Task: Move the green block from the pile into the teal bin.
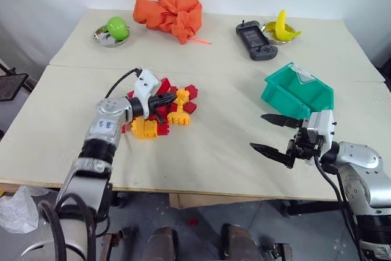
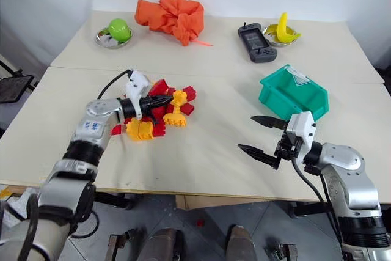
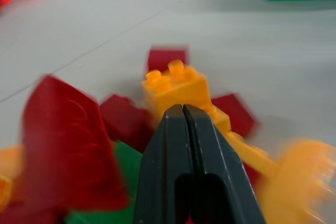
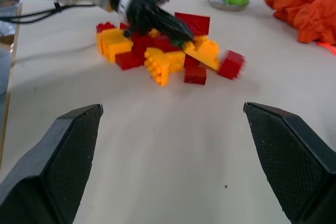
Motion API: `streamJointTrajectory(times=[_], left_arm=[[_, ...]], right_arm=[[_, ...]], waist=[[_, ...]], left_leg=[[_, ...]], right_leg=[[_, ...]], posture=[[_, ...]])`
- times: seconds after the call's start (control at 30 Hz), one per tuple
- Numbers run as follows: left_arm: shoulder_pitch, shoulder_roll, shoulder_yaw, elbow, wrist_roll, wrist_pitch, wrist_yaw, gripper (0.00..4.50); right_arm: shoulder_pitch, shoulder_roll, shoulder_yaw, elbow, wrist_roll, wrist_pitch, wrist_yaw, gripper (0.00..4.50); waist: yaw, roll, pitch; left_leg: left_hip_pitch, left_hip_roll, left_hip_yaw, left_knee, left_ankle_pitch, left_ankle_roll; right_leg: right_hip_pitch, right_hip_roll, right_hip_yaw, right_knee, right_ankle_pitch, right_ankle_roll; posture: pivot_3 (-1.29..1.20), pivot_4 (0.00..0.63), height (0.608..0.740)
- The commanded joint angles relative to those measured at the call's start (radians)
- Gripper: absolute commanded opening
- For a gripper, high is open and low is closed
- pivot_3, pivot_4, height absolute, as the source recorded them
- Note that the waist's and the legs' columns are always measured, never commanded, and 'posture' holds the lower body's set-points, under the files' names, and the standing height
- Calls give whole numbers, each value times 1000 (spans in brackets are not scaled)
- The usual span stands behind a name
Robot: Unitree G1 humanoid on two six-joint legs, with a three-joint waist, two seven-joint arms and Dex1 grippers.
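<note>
Beige tabletop [image 1: 232, 163]: left tool [image 1: 173, 98] pressed together, right tool [image 1: 269, 132] spread.

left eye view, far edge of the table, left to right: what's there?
Lime-green ball in a steel dish → orange cloth bundle → dark handheld game console → yellow banana in a second steel dish.
</note>
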Motion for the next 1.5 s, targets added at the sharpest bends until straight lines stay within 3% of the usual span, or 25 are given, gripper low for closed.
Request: streamJointTrajectory(times=[0.03,0.2,0.47,0.63,0.8,1.03,1.23,1.4,1.5], left_arm=[[-89,-2,66,153,17,-71,135,17],[-132,27,85,267,60,-145,219,17],[-105,50,15,223,85,-150,-187,17],[-35,68,-15,62,59,-75,-385,17],[135,142,-10,-252,-16,77,-558,17],[380,308,175,-559,-201,248,-581,17],[554,363,451,-533,-254,142,-388,17],[680,356,562,-591,-285,128,-299,1148],[696,341,510,-676,-303,194,-277,1959]], right_arm=[[12,4,-22,-97,32,37,-44,4500],[26,18,-15,-147,35,66,-85,4500],[23,30,-4,-170,36,89,-106,4500],[10,34,9,-170,39,98,-105,4500],[-15,45,28,-156,42,104,-95,4500],[-60,65,58,-98,27,88,-57,4500],[-102,91,88,-44,15,65,-22,4500],[-126,110,101,-15,11,58,1,4500],[-138,109,99,3,7,53,8,4500]], waist=[[-1,-1,0],[2,-2,1],[13,-2,1],[9,-2,1],[-10,-1,1],[-22,-1,1],[-16,-1,1],[-14,-2,1],[-6,-2,1]], left_leg=[[0,0,0,0,0,0],[0,0,0,0,0,0],[0,0,0,1,0,0],[0,0,0,0,0,0],[0,0,0,0,0,0],[0,1,0,1,0,0],[0,1,0,1,0,0],[0,1,0,1,0,0],[0,1,-1,1,0,0]], right_leg=[[0,0,0,0,0,0],[0,0,0,0,0,0],[0,0,0,0,0,0],[0,0,0,0,0,0],[0,0,0,1,0,0],[-1,0,0,3,0,0],[-1,0,0,3,0,0],[-1,0,0,4,0,0],[-1,0,-1,4,0,-1]], posture=[[0,150,740],[0,150,740],[0,150,740],[0,150,740],[0,150,740],[0,150,740],[0,150,740],[0,150,740],[0,150,740]])
